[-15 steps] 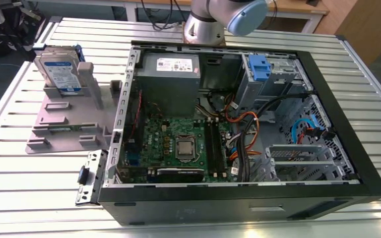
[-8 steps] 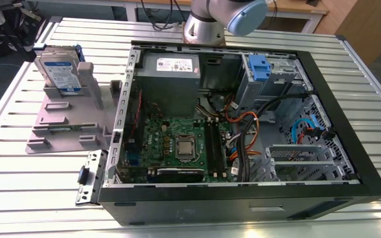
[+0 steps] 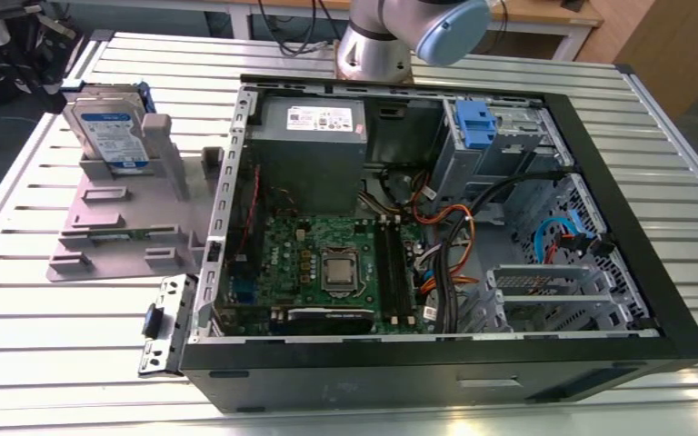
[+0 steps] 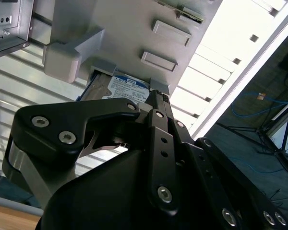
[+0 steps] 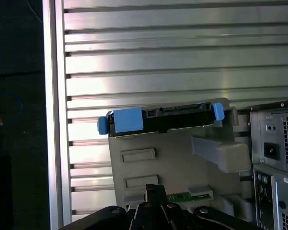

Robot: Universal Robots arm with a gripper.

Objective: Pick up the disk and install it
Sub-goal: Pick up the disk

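Observation:
The disk, silver with a white-and-blue label in a blue bracket, stands upright at the far end of the grey stand, at the exterior view's left of the open computer case. In the first wrist view I look down on the disk's top edge and the stand. My gripper hangs by the stand's far end, apart from the disk, its fingertips together with nothing between them. In the second wrist view the disk's label shows just beyond my gripper.
The case lies open with a green motherboard, a power supply, loose cables and an empty blue bracket in the drive bay. The arm rises at the back. The slatted table's edge runs close beside the stand.

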